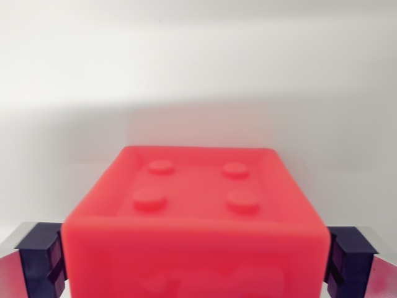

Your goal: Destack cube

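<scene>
Red plastic, the cube (193, 223) fills the wrist view's lower middle, four studs on top, between the gripper (193, 261) pads, jaws closed against its sides. Looks light, stiff, smooth; flat side faces suit gripping.

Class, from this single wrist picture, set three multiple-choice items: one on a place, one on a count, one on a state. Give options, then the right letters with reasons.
1. Where do the pincer's dark pads sit relative to the red plastic cube?
A. one at each side
B. both above it
C. both at the wrist view's left

2. How many round studs show on the cube's recessed top?
A. two
B. four
C. six

3. What does the background show?
A. a plain white surface
B. a green cloth
C. a wooden shelf

Answers: 1 A, a pad flanks the red plastic cube on either side, pincer. 2 B, four round studs are visible. 3 A, the plain white surface fills the view.
</scene>
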